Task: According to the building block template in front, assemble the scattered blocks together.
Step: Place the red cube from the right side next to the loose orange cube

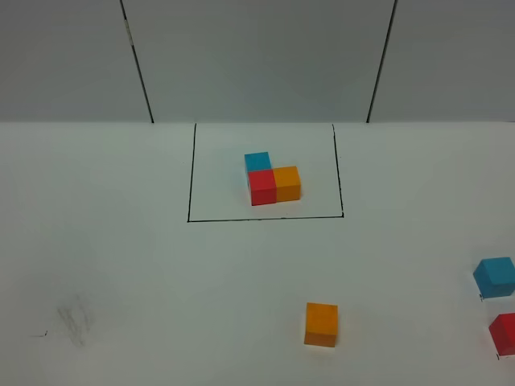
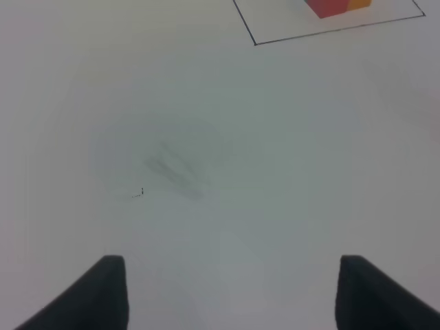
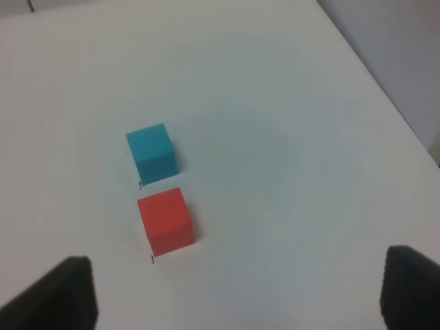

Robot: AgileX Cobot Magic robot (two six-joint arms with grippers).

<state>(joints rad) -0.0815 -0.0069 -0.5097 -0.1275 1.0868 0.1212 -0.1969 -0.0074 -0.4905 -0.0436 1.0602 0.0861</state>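
The building block template (image 1: 272, 181) is an L of blue, red and orange cubes inside a thin black outline (image 1: 191, 185) at the table's far middle; its near corner shows in the left wrist view (image 2: 337, 7). The scattered blocks lie nearer: an orange cube (image 1: 321, 324) front centre, a light blue cube (image 1: 494, 277) and a red cube (image 1: 504, 334) at the right. The right wrist view shows the blue cube (image 3: 152, 152) and red cube (image 3: 165, 220) one behind the other, ahead of my open right gripper (image 3: 237, 295). My left gripper (image 2: 230, 295) is open over bare table.
The white table (image 1: 161, 273) has a faint grey smudge (image 1: 74, 320) at the front left, also seen in the left wrist view (image 2: 180, 172). Grey wall panels stand behind. The table's right edge (image 3: 385, 103) runs well away from the blue and red cubes.
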